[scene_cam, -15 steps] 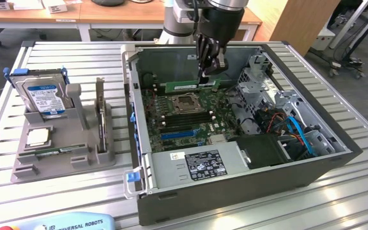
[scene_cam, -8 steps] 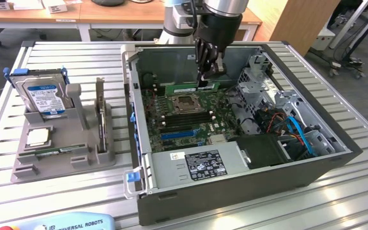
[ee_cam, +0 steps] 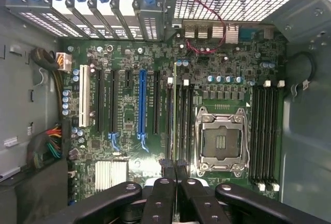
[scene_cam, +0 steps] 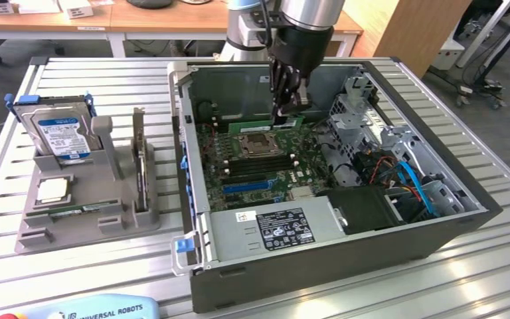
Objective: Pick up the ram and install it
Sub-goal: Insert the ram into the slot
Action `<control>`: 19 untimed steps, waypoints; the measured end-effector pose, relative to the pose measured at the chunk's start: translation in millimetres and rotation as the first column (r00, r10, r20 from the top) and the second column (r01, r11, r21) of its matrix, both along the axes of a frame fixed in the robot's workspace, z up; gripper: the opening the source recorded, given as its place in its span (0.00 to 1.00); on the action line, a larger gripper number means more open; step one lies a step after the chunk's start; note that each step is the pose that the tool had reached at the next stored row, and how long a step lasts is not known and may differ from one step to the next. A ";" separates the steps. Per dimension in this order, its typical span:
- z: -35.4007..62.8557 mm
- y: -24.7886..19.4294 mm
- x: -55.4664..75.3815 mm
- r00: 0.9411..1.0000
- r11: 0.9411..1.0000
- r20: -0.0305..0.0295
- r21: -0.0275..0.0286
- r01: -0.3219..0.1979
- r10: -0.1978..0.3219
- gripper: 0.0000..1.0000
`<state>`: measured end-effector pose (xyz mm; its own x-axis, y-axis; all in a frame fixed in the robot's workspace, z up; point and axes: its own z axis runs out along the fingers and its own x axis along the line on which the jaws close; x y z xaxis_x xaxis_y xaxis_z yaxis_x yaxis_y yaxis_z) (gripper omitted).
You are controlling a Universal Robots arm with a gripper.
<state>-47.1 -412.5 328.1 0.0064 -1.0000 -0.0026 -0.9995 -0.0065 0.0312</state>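
Exterior, pincer (scene_cam: 291, 118): pinching the ram, reaching down inside the computer case (scene_cam: 344, 266).
Exterior, ram (scene_cam: 255, 124): green stick at the pincer's tip, over the motherboard (scene_cam: 237, 166).
Wrist, pincer (ee_cam: 174, 168): pressed together, black memory slots (ee_cam: 181, 120) directly beneath.

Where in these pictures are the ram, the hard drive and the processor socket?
the ram (scene_cam: 253, 124): exterior view, on its long green board.
the hard drive (scene_cam: 60, 131): exterior view, on its blue-and-white label.
the processor socket (ee_cam: 221, 141): wrist view, on the pin field inside its metal frame.
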 end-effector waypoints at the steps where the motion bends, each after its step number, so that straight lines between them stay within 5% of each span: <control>1: -1.2 0.0 0.0 1.000 1.000 0.000 0.000 0.000 0.000 0.11; 19: -18.6 0.0 0.0 1.000 1.000 0.000 0.000 0.000 0.000 0.11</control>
<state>-47.1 -412.5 309.5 0.0064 -1.0000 -0.0026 -0.9995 -0.0065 0.0312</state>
